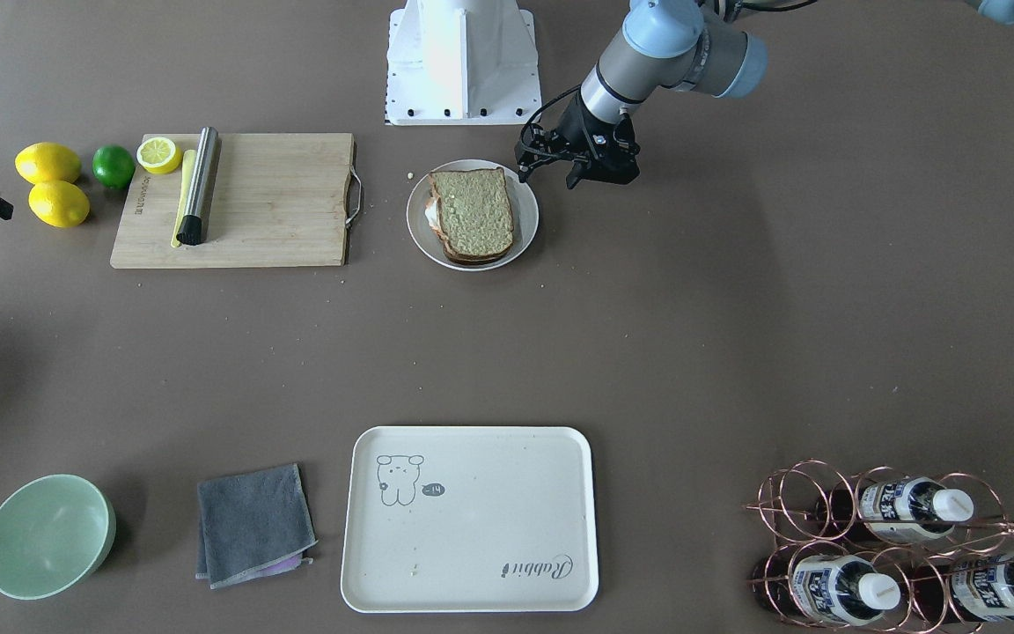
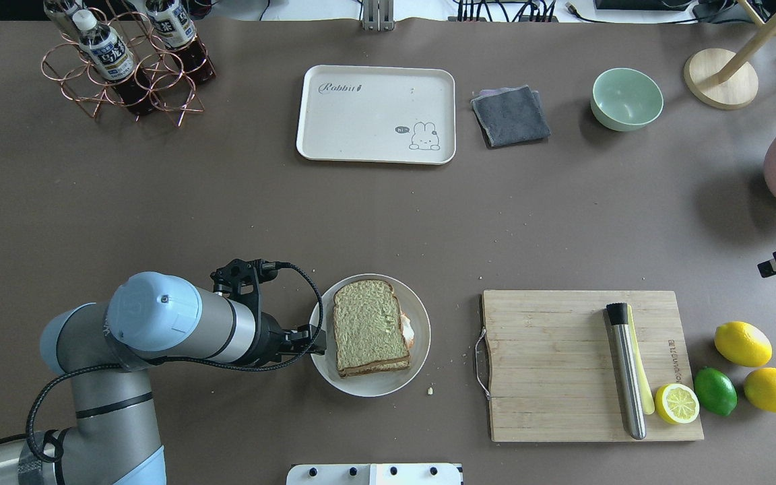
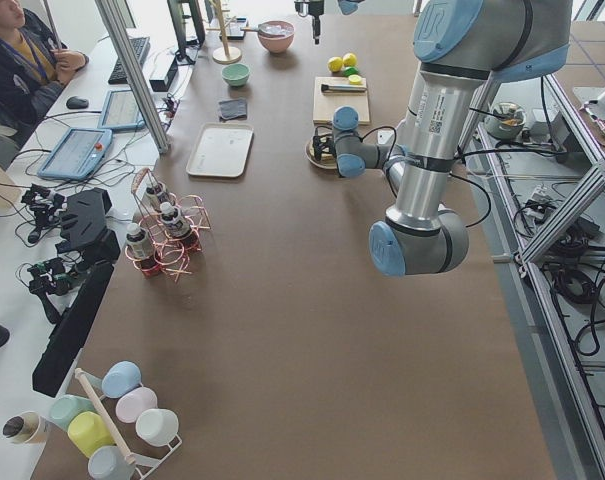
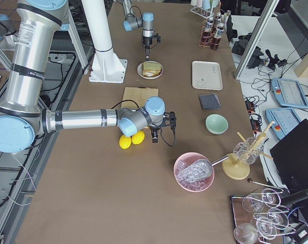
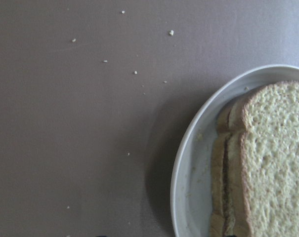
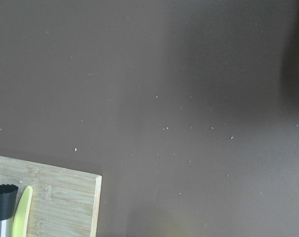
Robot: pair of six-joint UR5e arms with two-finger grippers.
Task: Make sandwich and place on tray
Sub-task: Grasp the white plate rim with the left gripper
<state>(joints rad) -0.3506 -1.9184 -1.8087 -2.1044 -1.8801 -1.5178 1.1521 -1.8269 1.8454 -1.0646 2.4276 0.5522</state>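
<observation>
The left jaws are hanging open beside the round white plate (image 1: pixel 526 220) near the surface's robot-side edge. They should be pinching the plate's rim gently. The right jaws are open.

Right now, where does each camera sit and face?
Front: across table, facing robot; left arm beside sandwich.
Overhead: behind robot, looking down; left arm.
Left side: table's end; left arm near.
Right side: other end; right arm near.
Left wrist: down onto sandwich; no body.
Right wrist: down onto cutting board; no body.
Front and overhead share tray.
</observation>
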